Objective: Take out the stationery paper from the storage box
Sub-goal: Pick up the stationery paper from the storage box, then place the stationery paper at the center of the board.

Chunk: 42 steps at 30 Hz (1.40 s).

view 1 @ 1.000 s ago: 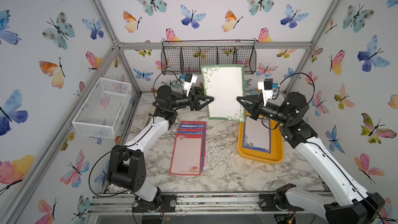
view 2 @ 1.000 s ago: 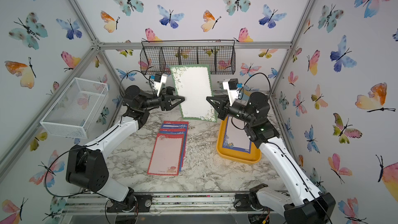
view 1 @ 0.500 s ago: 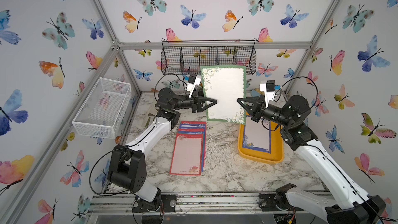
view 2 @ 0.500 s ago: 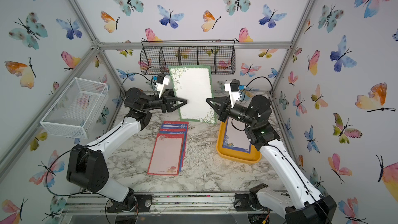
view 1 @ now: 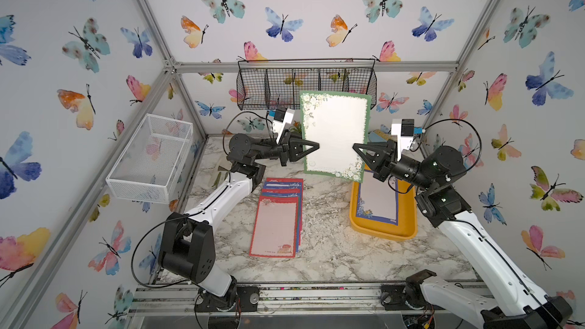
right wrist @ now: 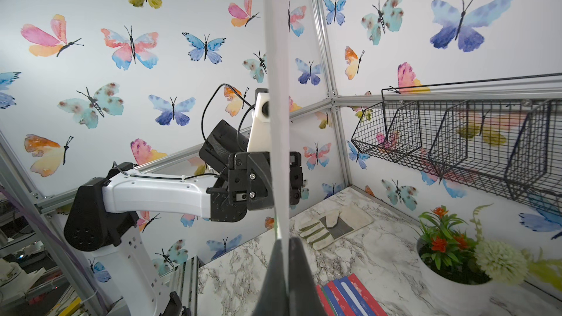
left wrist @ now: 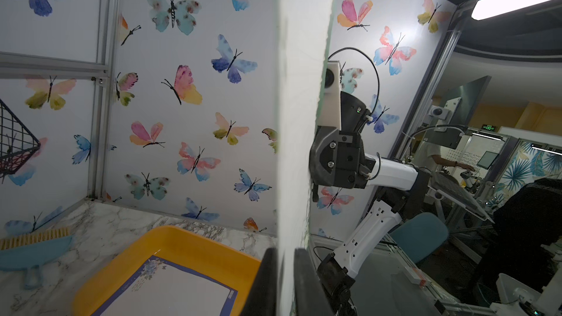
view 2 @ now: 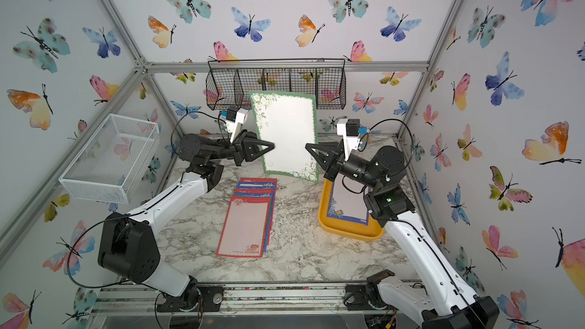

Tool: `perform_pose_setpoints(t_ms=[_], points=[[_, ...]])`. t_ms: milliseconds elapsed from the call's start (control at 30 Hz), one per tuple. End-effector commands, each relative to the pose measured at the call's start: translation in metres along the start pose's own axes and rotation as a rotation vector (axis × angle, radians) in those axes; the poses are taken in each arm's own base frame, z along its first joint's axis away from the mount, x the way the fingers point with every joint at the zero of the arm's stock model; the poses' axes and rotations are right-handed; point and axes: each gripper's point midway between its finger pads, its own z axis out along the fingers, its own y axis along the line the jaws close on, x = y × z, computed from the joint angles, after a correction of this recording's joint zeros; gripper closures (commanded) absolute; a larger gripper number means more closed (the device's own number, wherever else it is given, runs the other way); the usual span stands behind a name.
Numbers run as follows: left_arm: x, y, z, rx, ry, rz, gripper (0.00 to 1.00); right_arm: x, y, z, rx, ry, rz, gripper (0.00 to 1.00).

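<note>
Butterfly-papered walls close in a marble counter (view 1: 332,248), and above it I hold one green-bordered sheet (view 1: 335,134) of stationery paper upright in the air, well clear of the storage box (view 1: 380,234). My right end effector (view 1: 354,147) is clamped on one long edge and my left end effector (view 1: 316,146) is still closing on the opposite edge. I judge a two-sided hold will keep so thin a sheet flat while it passes from one arm to the other. It also puts the sheet on the side where the removed pile (view 1: 275,226) lies. That pile rests fanned on the counter with a red-bordered pink sheet on top. At least four staggered red and blue edges show beneath it, though I cannot count them exactly. Inside the storage box one blue-bordered sheet (view 1: 378,200) lies flat, and whether more hide under it I cannot tell. So I count one sheet in the air, one visible in the box, one pile out, and two end effectors, one gripping and one still closing.
</note>
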Motion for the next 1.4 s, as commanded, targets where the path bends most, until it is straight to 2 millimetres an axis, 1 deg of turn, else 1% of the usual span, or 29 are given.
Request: perform_pose_setpoints(t_ms=[0,133,267,333,367,400,500,733,800,933,1000,1100,1167,1267,1367], points=[[-0.007,-0.02,0.0,0.034,0.0,0.053,0.9,-0.007,0.004,-0.003,-0.003,-0.035,-0.011,0.98],[-0.008,-0.023,0.0,0.036,-0.002,0.061,0.93,-0.008,0.004,-0.005,0.01,-0.046,-0.012,0.98],[-0.009,-0.025,0.0,0.034,-0.007,0.072,1.0,-0.007,0.003,-0.006,0.017,-0.048,-0.01,0.98],[-0.009,-0.025,-0.001,0.034,-0.008,0.071,1.0,-0.005,0.002,-0.007,0.028,-0.047,-0.007,0.96],[-0.009,-0.025,-0.001,0.033,-0.01,0.071,1.0,-0.005,0.001,-0.008,0.035,-0.047,-0.007,0.92],[-0.009,-0.025,-0.001,0.033,-0.01,0.071,1.0,-0.004,-0.001,-0.009,0.044,-0.047,-0.005,0.85],[-0.009,-0.021,-0.001,0.025,-0.015,0.059,1.0,-0.004,-0.003,-0.011,0.069,-0.053,-0.009,0.75],[-0.005,-0.01,-0.001,-0.006,-0.022,0.034,1.0,-0.009,-0.01,-0.019,0.154,-0.064,-0.009,0.43],[0.004,0.001,-0.001,-0.042,0.023,0.012,1.0,-0.012,-0.014,-0.023,0.202,-0.065,-0.012,0.38],[0.026,0.02,-0.005,-0.152,0.125,-0.031,1.0,-0.018,-0.017,-0.032,0.273,-0.057,-0.044,0.37],[0.035,0.025,-0.011,-0.222,0.166,-0.041,1.0,-0.019,-0.019,-0.036,0.306,-0.048,-0.049,0.37],[0.046,0.024,-0.02,-0.284,0.215,-0.066,1.0,-0.014,-0.02,-0.039,0.325,-0.023,-0.049,0.37],[0.054,0.026,-0.029,-0.319,0.248,-0.123,1.0,-0.009,-0.021,-0.038,0.323,-0.002,-0.043,0.37],[0.073,0.03,-0.048,-0.376,0.288,-0.242,1.0,0.0,-0.022,-0.035,0.308,0.03,-0.027,0.37],[0.099,0.033,-0.07,-0.45,0.321,-0.369,1.0,0.008,-0.023,-0.033,0.294,0.052,-0.013,0.37]])
